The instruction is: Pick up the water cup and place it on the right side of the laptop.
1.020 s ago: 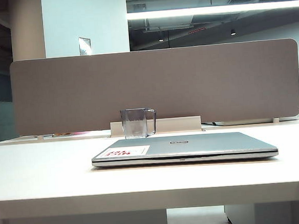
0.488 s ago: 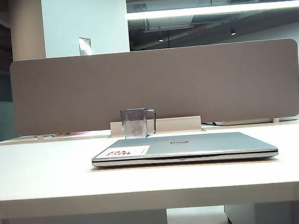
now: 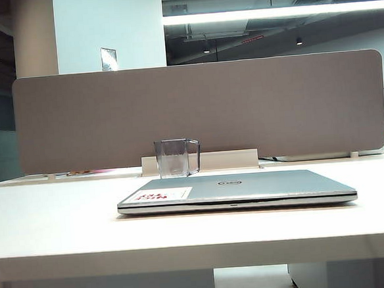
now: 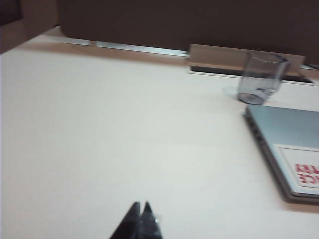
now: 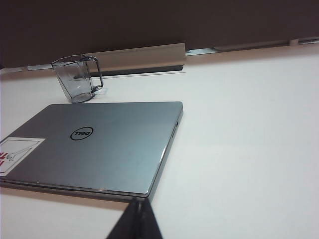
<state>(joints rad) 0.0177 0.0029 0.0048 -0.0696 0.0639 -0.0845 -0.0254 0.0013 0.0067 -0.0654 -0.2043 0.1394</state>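
You see the water cup (image 3: 177, 157) standing upright on the white desk (image 3: 52, 213), its open mouth up and its long axis vertical. It sits just behind the laptop (image 3: 238, 190), near the laptop's back left corner and apart from it, in front of the low beige cable tray (image 3: 229, 159) at the foot of the grey partition panel (image 3: 199, 110). In the right wrist view the water cup (image 5: 77, 78) shows a thin handle loop on the side that faces along the tray, toward the laptop's right half.

The laptop lies closed and flat, its long axis running left to right across the desk in the exterior view, front edge toward the camera. Its lid carries a round Dell logo (image 5: 81, 133) near the middle and a white sticker with red print (image 3: 161, 195) on its left part.

Neither arm appears in the exterior view. In the left wrist view the left gripper (image 4: 140, 211) hangs low over bare desk, well to the left of the laptop (image 4: 294, 149) and the water cup (image 4: 261, 78), fingers pressed together with nothing between them. In the right wrist view the right gripper (image 5: 138, 204) sits just in front of the laptop's near right corner, fingers likewise pressed together and empty.
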